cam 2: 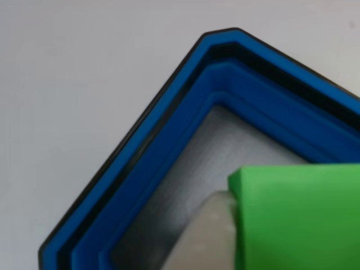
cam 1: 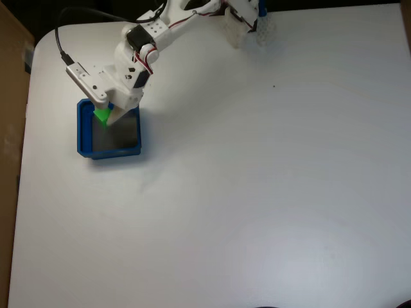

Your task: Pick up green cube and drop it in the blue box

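Observation:
In the fixed view the white arm reaches down to the blue box [cam 1: 83,131] at the left of the table. My gripper [cam 1: 106,117] is shut on the green cube [cam 1: 101,116] and holds it over the box's upper left part. Close up in the other view, the green cube [cam 2: 298,216] fills the lower right, with a pale finger [cam 2: 205,239] pressed against its left face. Behind it lie the blue box walls [cam 2: 169,140], their clipped corner at the top, and the grey floor [cam 2: 225,146].
The box rests on a white table [cam 1: 257,192] that stretches wide to the right and toward the front. A brown surface [cam 1: 9,128] borders the table's left edge. The arm's base [cam 1: 247,19] stands at the back edge.

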